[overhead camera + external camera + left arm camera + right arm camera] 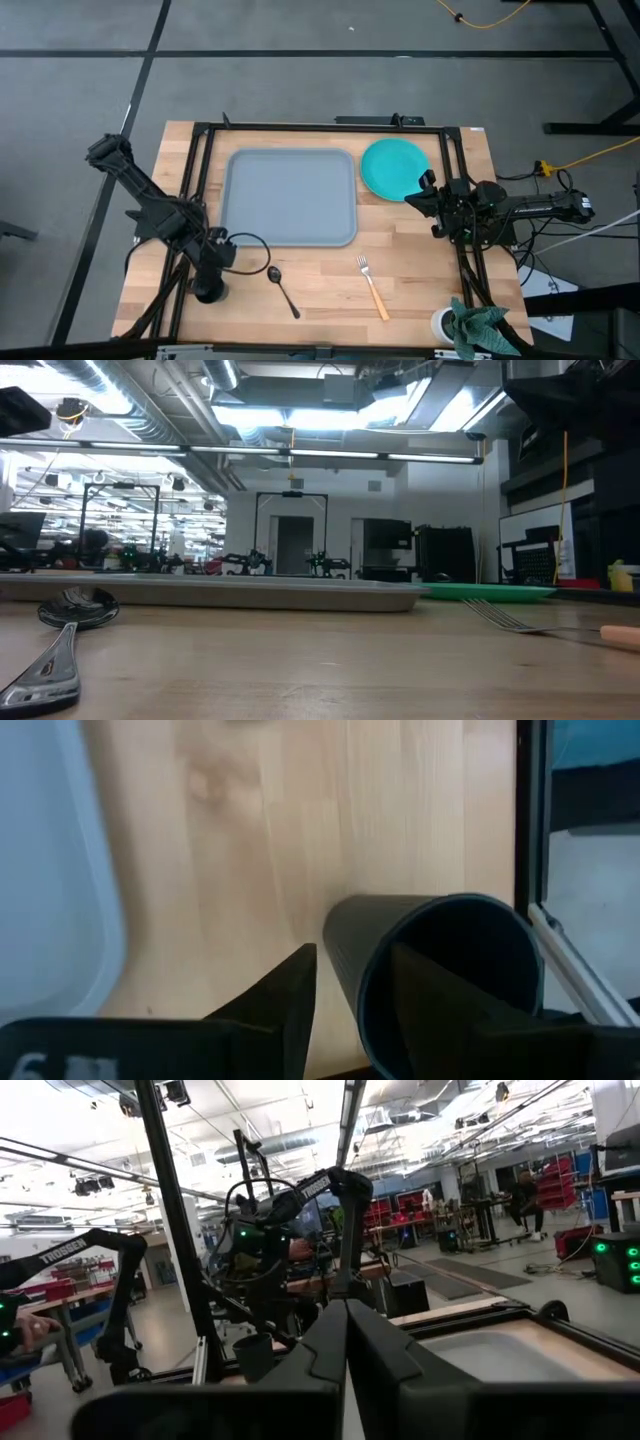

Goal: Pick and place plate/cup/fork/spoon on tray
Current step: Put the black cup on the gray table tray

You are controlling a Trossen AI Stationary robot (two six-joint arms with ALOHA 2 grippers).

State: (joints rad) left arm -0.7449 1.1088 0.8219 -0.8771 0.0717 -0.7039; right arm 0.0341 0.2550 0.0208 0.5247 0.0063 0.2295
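The dark cup (440,970) stands upright on the wood near the table's front left (208,291). My left gripper (350,955) hangs over it, open and pointing steeply down. One finger (430,995) is over the cup's opening and the other (285,995) is outside its wall, with wood showing between. The grey-blue tray (290,195) lies at the middle. The teal plate (392,167) lies flat to its right. The spoon (283,290) and the fork (372,287) lie on the wood in front of the tray. My right gripper (425,195) waits shut beside the plate.
A white pot with a green-leaved plant (470,325) stands at the near right corner. A black frame rail (200,150) runs around the table, close beside the dark cup (525,840). A black cable loop (248,245) lies by my left gripper.
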